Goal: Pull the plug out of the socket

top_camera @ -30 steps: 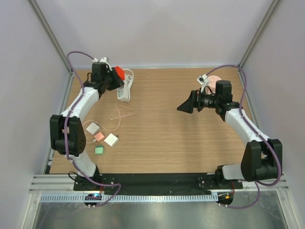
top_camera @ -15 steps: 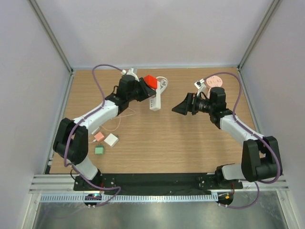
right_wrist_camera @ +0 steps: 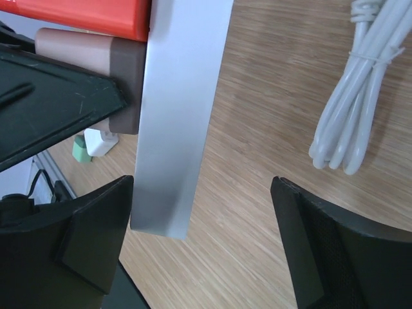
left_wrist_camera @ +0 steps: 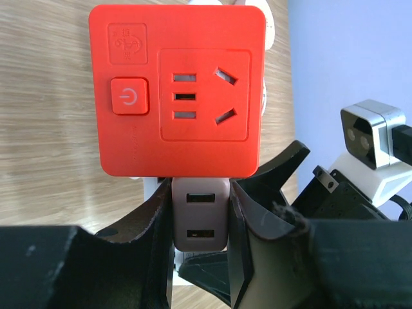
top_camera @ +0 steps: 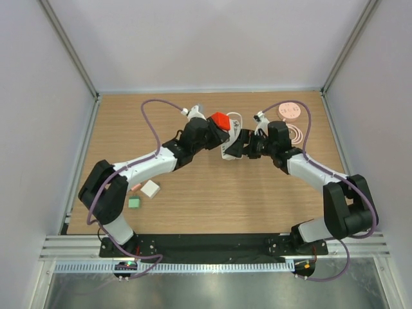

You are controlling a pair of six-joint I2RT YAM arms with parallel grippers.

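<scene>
The left gripper (left_wrist_camera: 201,215) was clamped on the taupe plastic block with two USB ports (left_wrist_camera: 200,193), with the red square plastic plug cube (left_wrist_camera: 177,90) joined just beyond its fingertips. The right gripper (right_wrist_camera: 205,193) was spread wide, with the end of the long white plastic socket strip (right_wrist_camera: 177,109) between its jaws. Both pieces butted against that strip, and the gripper was apparently poised to brace it for the pull. A coiled white cable (right_wrist_camera: 360,96) lay farther out on the wooden table (right_wrist_camera: 270,129).

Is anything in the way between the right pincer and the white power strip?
Nothing visible. The strip's end sits between the fingers of the open right pincer, close to one; the cable lies on the table beyond. The left pincer grips the beige adapter.
</scene>
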